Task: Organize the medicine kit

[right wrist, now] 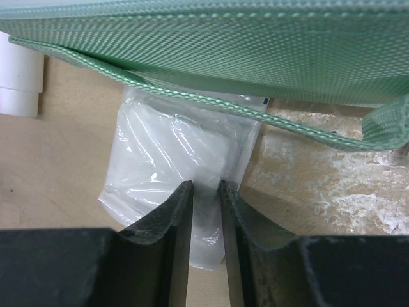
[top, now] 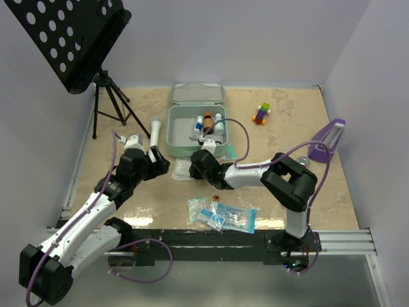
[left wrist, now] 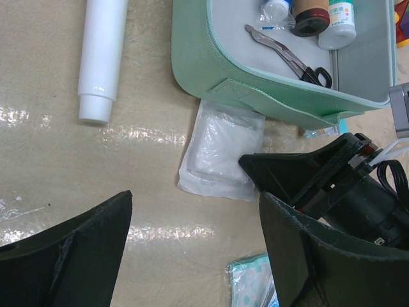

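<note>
two arms reach toward the kit (top: 182,125), which lies open at the middle of the table (top: 287,109), its lid (top: 198,94) flat behind it. inside, at the right end, lie a few small bottles: one with a dark brown cap (left wrist: 311,16) and a white one (left wrist: 339,19) beside it whose green label carries print too small to read. scissors (left wrist: 287,56) lie on the kit's floor in front of them.

a clear packet (left wrist: 220,150) with a white pad lies on the table, its far edge tucked under the kit's near wall. a small blue mark at one corner of it cannot be read. the right gripper (right wrist: 204,187) is low at this packet; its fingers (right wrist: 176,217) stand narrow, with the packet's film showing in the slit, but whether they pinch it i cannot tell. the left gripper (left wrist: 195,198) hovers just beside it, left of the right one, fingers wide and holding nothing.

a white tube (left wrist: 102,57) lies left of the kit, apart from it. several blue-and-clear sachets (top: 225,217) lie near the arm bases. a purple wedge (top: 327,141) sits at the right edge, a small coloured toy (top: 261,113) right of the kit, and a black stand (top: 70,38) in the far left corner.
</note>
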You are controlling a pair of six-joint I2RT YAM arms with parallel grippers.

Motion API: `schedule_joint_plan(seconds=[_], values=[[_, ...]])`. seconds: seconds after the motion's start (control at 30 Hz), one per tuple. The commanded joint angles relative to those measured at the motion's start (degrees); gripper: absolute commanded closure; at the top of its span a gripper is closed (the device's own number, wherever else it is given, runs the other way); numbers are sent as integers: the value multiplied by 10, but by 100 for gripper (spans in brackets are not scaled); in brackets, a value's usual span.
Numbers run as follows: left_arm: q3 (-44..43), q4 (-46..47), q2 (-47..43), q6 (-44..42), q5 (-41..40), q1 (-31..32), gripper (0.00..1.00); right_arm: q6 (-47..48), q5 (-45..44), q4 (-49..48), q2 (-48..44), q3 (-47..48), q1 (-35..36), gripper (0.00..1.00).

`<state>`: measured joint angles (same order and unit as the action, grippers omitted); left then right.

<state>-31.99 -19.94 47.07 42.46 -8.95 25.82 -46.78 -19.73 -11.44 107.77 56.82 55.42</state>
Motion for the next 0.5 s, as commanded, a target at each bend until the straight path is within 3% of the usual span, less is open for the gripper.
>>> schedule_joint_plan(seconds=[0.0,0.23,0.47], values=[[-1,3,-8,0,5,-3,15,7,5,-3,-15,-21,-3,78],[-11,-4,-15,-6,7,-3,15,46,32,17,-91,-43,4,100],[-20,-15,-20,-5,-5,-3,15,87,57,92,-247,-35,18,100]])
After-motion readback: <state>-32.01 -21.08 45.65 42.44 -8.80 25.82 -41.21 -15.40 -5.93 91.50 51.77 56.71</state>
